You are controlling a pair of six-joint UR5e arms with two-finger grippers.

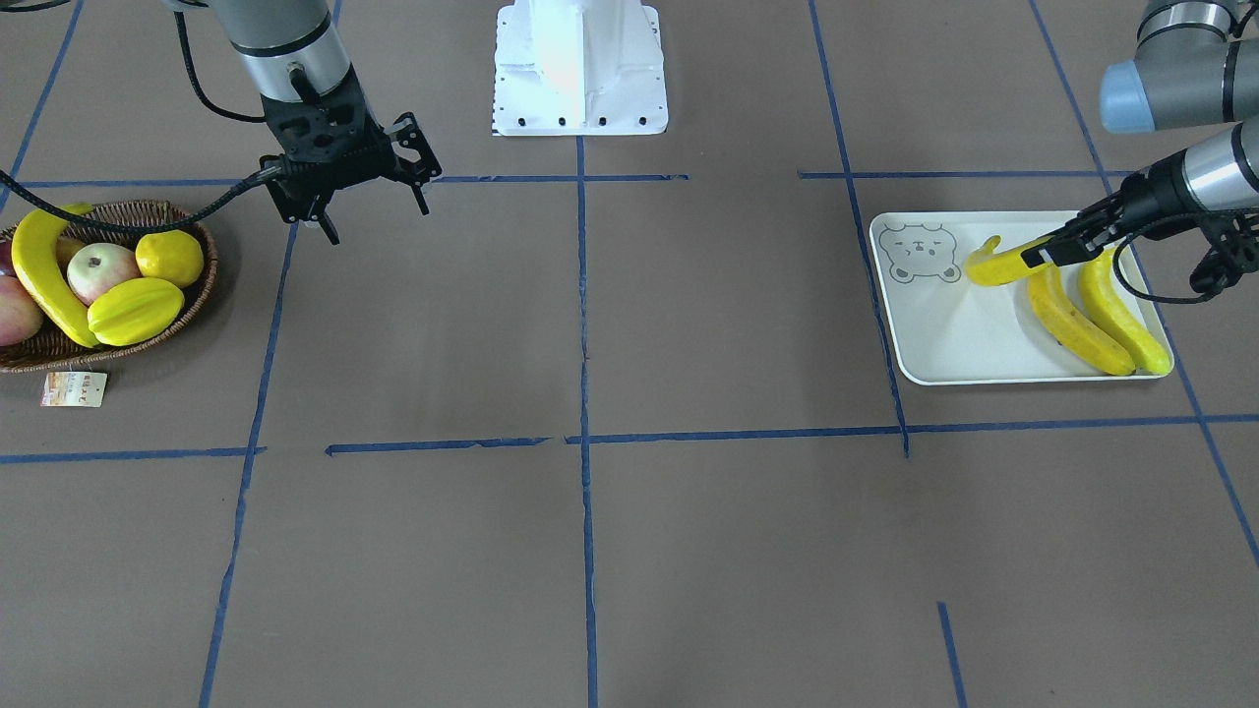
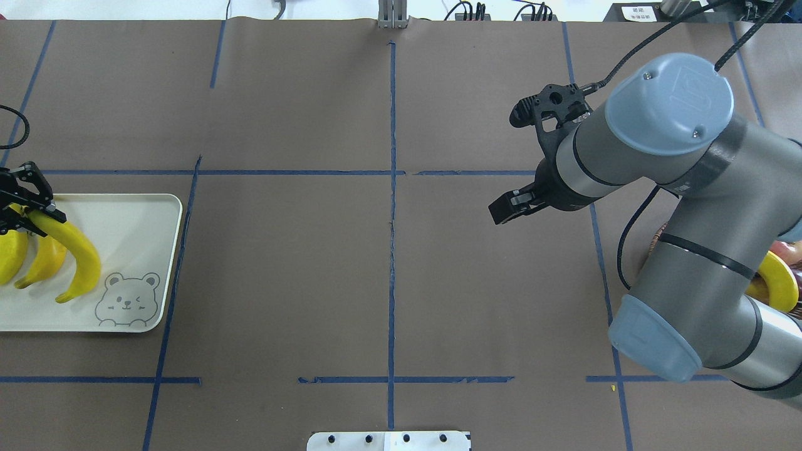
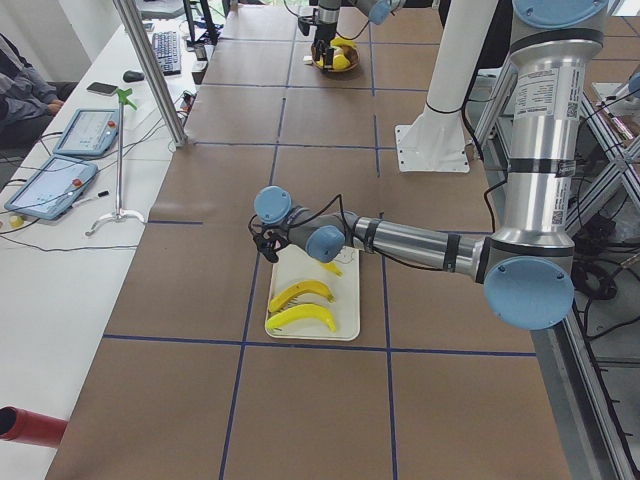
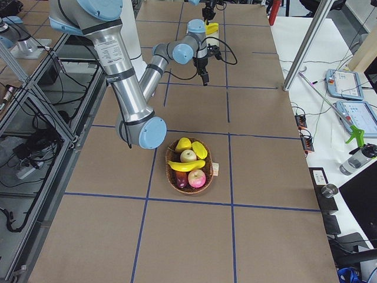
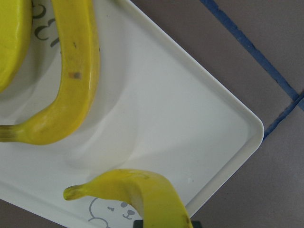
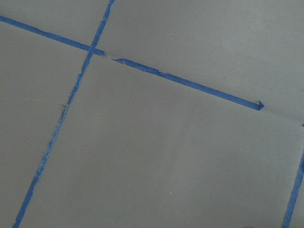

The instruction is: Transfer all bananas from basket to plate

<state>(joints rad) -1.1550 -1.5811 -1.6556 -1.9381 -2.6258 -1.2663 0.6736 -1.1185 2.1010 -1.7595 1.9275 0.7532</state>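
Brown table [image 1: 689,551], blue tape [image 1: 584,295] grid; left end effector [image 1: 1043,254] grips banana [image 1: 989,267]; right end effector [image 1: 380,222] wide.

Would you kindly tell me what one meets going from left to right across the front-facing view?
basket → right pincer, open → white robot base → plate, over which the left pincer holds a banana.
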